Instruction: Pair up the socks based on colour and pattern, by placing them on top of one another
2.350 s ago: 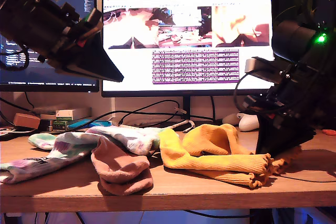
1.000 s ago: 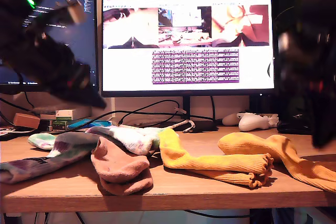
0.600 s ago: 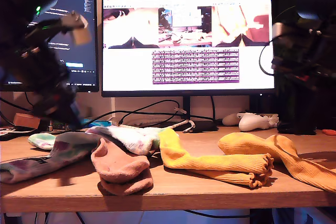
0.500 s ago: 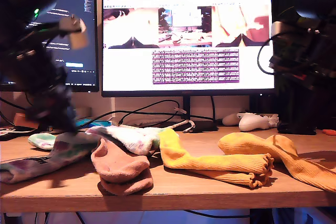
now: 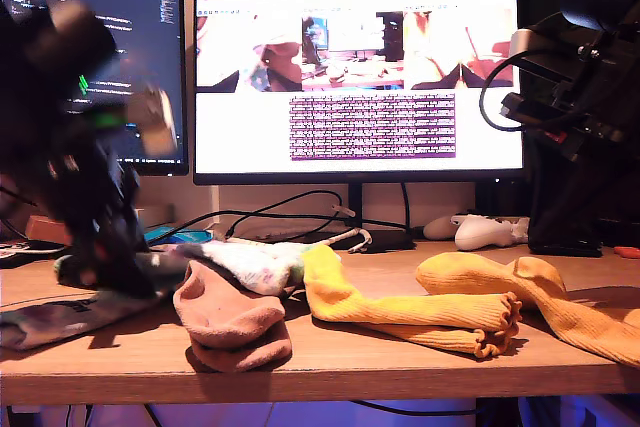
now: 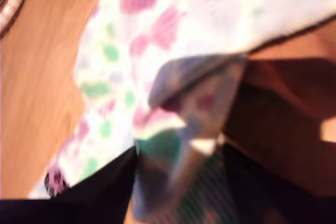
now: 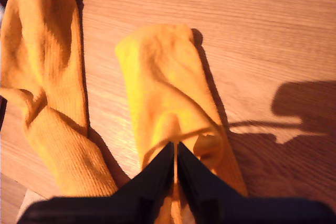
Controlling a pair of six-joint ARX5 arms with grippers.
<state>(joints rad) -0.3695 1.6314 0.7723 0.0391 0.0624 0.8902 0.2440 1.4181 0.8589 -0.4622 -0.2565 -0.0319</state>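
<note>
You are watching my first gripper (image 6: 179, 153) working low over the desk (image 5: 380, 372) at the exterior view's left. Its jaws are sitting either side of a raised fold of the front tie-dye sock (image 5: 55, 319). That wrist picture is blurring, but I am reading it as a pinch on the cloth rather than loose fingers. The sock's long axis is running from my jaws out toward the exterior view's left and the desk's front edge, so most of its length is trailing away from where it needs to go. Its partner, the rear tie-dye sock (image 5: 255, 265), is lying just beside the gripper toward the exterior view's right, partly behind the pink socks (image 5: 230, 322), which appear to be resting one on the other. I am judging that the coming move is turning on that direction: the held sock is needing a lift and a carry toward the exterior view's right, with its tail dragging behind, and my first arm is plainly the nearer one for it. My second gripper (image 7: 175, 153) is hanging raised at the exterior view's right with its fingers pressed almost together, and I am judging them empty. Below it the first yellow sock (image 7: 163, 87) is lying flat on the wood, with the second yellow sock (image 7: 47, 77) beside it rather than on top.
</note>
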